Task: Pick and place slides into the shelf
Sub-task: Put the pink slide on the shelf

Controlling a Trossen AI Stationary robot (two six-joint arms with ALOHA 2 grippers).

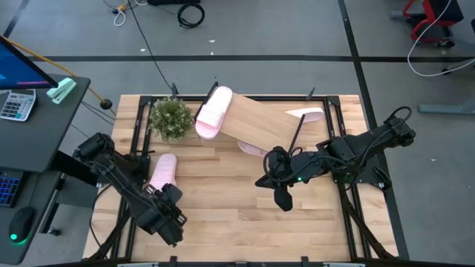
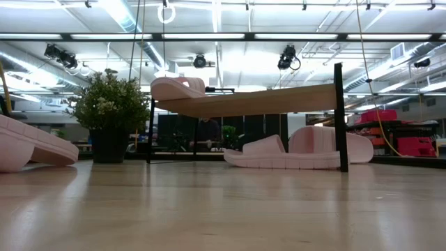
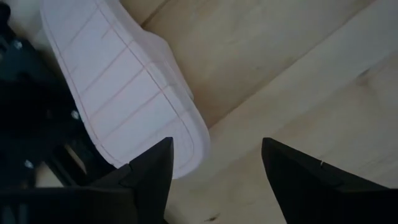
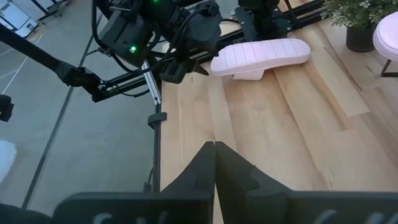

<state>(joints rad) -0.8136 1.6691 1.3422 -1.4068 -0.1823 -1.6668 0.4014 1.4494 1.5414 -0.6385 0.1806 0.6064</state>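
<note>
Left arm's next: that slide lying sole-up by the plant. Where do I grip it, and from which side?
Judging by its pose, take the slide across its narrow width near the middle, coming straight down from above. It lies flat, ribbed sole up, long axis running away from the left pincer, which is open. The long edges are free, with bare tabletop on one side and the black frame close on the other.

Grey floor (image 1: 297,30) strewn with cables (image 1: 189,13); bright strip lights (image 2: 300,36) overhead.

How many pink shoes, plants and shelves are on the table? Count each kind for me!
Pink slides: 4
Potted plant: 1
Shelf: 1
Total: 6
</note>
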